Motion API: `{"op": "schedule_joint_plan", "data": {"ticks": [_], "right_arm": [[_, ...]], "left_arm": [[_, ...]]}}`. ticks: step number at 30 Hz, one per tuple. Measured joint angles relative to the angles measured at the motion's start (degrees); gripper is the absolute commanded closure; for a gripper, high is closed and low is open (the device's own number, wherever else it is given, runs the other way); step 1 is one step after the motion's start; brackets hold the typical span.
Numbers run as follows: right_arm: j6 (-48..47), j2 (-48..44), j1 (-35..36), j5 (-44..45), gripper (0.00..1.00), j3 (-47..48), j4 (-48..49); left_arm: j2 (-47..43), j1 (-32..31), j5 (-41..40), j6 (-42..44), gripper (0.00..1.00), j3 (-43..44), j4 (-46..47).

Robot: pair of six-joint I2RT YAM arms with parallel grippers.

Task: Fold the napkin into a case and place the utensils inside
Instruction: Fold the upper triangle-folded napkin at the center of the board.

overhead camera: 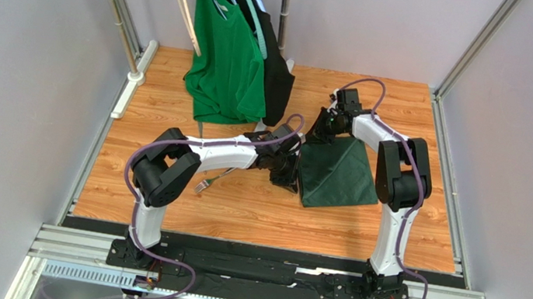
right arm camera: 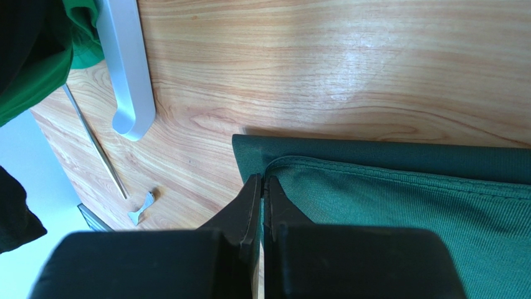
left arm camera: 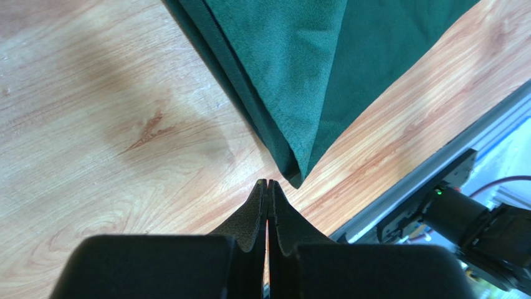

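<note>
Two arms meet by the folded napkin [overhead camera: 337, 173] in the top view, and a shiny utensil [overhead camera: 203, 185] lies well apart on the wood, not inside it. In the left wrist view your left gripper [left arm camera: 268, 187] is closed tight on nothing, just beside the napkin's corner. In the right wrist view your right gripper [right arm camera: 262, 184] is closed too, at the cloth's edge with the upper layer's corner pinched in it, so I think more folding and the utensil are left.
</note>
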Motion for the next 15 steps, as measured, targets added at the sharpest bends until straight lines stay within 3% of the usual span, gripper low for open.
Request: {"op": "schedule_joint_plan", "data": {"ticks": [15], "right_arm": [[1.0, -7.1, -1.0, 0.1, 1.00, -4.4, 0.5]], "left_arm": [[1.8, 1.6, 9.5, -6.2, 1.00, -1.9, 9.4]]}}
